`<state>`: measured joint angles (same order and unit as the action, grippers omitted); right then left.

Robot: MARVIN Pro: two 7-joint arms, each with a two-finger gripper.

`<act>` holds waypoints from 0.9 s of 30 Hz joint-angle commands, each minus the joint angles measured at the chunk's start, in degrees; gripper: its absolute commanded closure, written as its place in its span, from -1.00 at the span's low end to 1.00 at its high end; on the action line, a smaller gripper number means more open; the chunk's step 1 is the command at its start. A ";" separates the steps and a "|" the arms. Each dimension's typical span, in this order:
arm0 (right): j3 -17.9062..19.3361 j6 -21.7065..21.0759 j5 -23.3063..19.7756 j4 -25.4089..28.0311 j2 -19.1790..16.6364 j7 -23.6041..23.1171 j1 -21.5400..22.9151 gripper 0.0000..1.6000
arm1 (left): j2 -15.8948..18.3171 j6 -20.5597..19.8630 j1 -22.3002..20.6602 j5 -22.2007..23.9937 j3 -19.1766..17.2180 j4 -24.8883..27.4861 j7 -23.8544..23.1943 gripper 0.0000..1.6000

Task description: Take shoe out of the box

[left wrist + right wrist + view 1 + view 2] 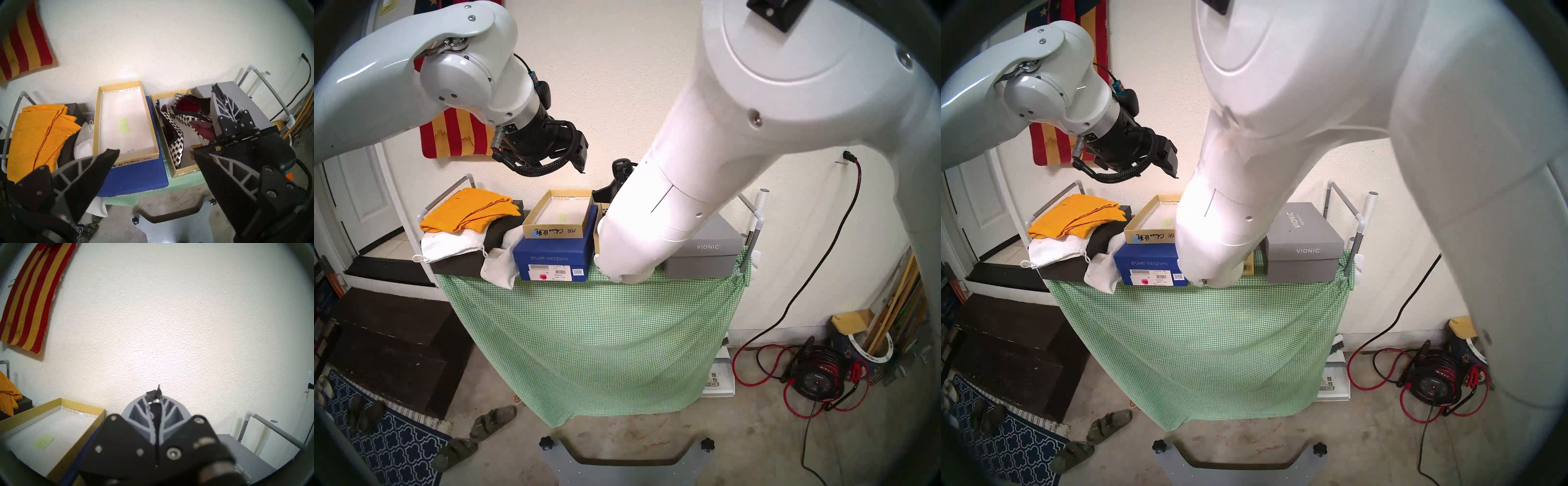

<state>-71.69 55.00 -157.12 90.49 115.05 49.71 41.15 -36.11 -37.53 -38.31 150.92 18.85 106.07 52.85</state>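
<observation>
L gripper (154, 151) is hanging w/ jaws spread wide, nothing between them, aiming down-fwd at the table. I'd say it's lining up for a reach, not committing yet. Seen from the L wrist, its fingers are framing the near end of the lid (97, 118), a shallow tan tray lying open-side up on the blue box (136, 176). It's prob. parked there to get it out of the way.

R gripper (156, 394) is sitting pinched tight. Only frayed pad bits are showing at its tips, no shoe in them. From the L wrist it's showing at 2 o'clock, over the far R side of the box (185, 170). Whether it's touching a shoe, can't tell.

The box itself, deep tan, is lying open just at 3 o'clock of the lid, on the green check cloth (585, 322). It's wedged between the blue box and the grey box (251, 101).

The L shoe (176, 140) and R shoe (190, 117), both check-pattern heels, are resting inside, neither one out.

Count: 2 shoes, 3 boxes, 1 lid, 2 grippers, 1 yellow cloth (37, 132) at 9 o'clock.
</observation>
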 commanded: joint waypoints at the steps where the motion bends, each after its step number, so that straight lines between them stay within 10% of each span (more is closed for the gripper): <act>1: 1.20 0.00 0.40 1.08 -0.05 6.12 1.91 1.00 | -2.65 0.13 3.64 -2.57 1.07 -3.16 -3.51 -1.00; 27: -3.70 0.00 2.11 1.40 -0.05 6.47 5.61 1.00 | -2.85 3.96 5.96 -9.24 0.52 -11.57 -11.55 -1.00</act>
<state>-71.18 55.00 -155.04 93.84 115.06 49.70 45.49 -39.73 -36.05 -32.03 141.99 20.70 95.18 42.56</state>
